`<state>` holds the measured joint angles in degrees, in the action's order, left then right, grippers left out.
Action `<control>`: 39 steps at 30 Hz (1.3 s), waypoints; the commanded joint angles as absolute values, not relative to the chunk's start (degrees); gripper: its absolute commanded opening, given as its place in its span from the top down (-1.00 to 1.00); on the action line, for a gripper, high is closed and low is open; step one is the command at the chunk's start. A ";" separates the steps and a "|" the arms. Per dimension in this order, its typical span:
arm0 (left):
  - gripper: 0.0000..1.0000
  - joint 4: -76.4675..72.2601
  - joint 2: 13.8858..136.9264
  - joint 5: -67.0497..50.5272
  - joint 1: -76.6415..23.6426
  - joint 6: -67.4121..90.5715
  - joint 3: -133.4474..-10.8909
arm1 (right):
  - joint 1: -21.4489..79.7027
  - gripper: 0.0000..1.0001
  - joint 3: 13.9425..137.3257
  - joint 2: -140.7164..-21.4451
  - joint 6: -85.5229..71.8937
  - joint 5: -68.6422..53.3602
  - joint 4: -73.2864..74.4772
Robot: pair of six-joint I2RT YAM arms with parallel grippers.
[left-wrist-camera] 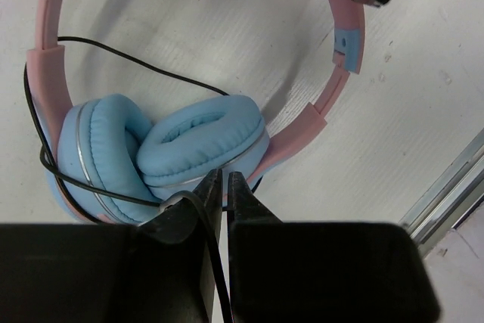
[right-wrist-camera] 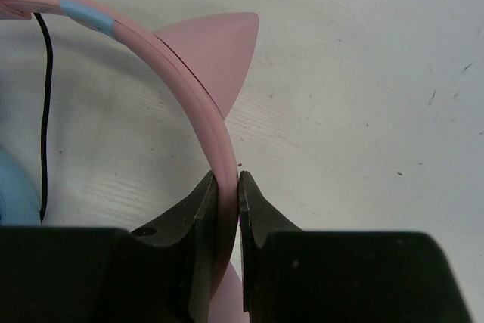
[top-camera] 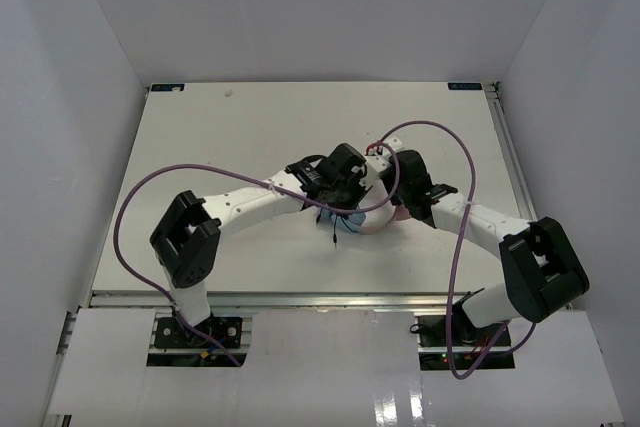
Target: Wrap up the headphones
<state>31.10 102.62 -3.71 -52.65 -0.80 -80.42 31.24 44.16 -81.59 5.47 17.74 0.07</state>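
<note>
Mid-table, left pincer (left-wrist-camera: 224,187) pinches the black cord (left-wrist-camera: 214,261) of the blue-cupped headphones (left-wrist-camera: 198,145), right pincer (right-wrist-camera: 227,187) clamps their pink cat-eared headband (right-wrist-camera: 190,75).

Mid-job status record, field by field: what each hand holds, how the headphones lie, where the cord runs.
left hand: shut on the thin black cord, right in front of the ear cups
right hand: shut on the pink plastic headband, just below a pink cat-ear point
headphones: pink and light-blue over-ear headphones lying on the white table, padded cups folded inward and touching
cord path: loops loosely round the outside of one cup and crosses inside the headband arc
wrap state: loose, not yet tight
</note>
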 commanded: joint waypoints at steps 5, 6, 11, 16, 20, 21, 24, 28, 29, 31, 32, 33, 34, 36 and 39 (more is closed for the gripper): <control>0.31 26.13 95.60 -8.13 -47.01 2.99 -79.67 | 31.38 0.85 45.44 -81.39 3.64 11.77 -0.30; 0.27 25.61 95.49 -9.27 -46.06 3.48 -79.71 | 31.38 0.85 45.41 -81.39 3.58 11.28 -0.24; 0.13 24.45 98.20 -18.13 -42.10 7.68 -82.98 | 31.38 0.85 45.03 -81.40 3.27 9.67 -0.09; 0.04 24.17 101.78 -24.08 -40.61 10.11 -86.40 | 31.20 0.85 44.39 -80.95 2.90 8.34 -0.09; -0.15 24.08 103.68 -26.65 -39.62 12.68 -88.00 | 30.80 0.85 44.12 -80.77 2.15 6.26 -0.09; -0.20 24.08 103.97 -26.92 -39.32 13.04 -88.33 | 30.73 0.85 44.09 -80.77 2.11 5.83 -0.09; -0.32 24.08 104.60 -26.90 -38.39 14.17 -88.86 | 30.67 0.85 44.03 -80.68 2.02 5.36 -0.09; -0.37 23.99 105.56 -28.12 -36.54 15.71 -89.71 | 30.31 0.85 43.98 -80.65 1.78 4.94 -0.09; -0.38 23.99 106.09 -28.83 -35.96 16.37 -90.27 | 30.21 0.85 43.93 -80.68 1.67 4.67 -0.09; -0.40 23.99 107.17 -29.88 -35.24 17.41 -91.35 | 30.11 0.85 43.82 -80.76 1.67 4.18 -0.09; -0.41 23.99 107.71 -30.38 -35.03 17.83 -91.89 | 30.07 0.85 43.78 -80.84 1.67 3.93 -0.09; -0.42 24.06 108.71 -31.16 -34.65 18.46 -92.95 | 30.06 0.85 43.70 -80.93 1.67 3.54 -0.09; -0.44 24.12 109.71 -32.06 -34.34 18.99 -93.77 | 30.06 0.85 43.68 -81.03 1.71 3.35 -0.09; -0.48 24.49 111.71 -34.02 -33.85 19.93 -95.41 | 29.99 0.85 43.68 -81.12 1.76 3.12 -0.09; -0.56 25.40 114.46 -35.71 -33.43 20.67 -97.99 | 29.64 0.85 43.63 -81.12 1.76 2.83 -0.09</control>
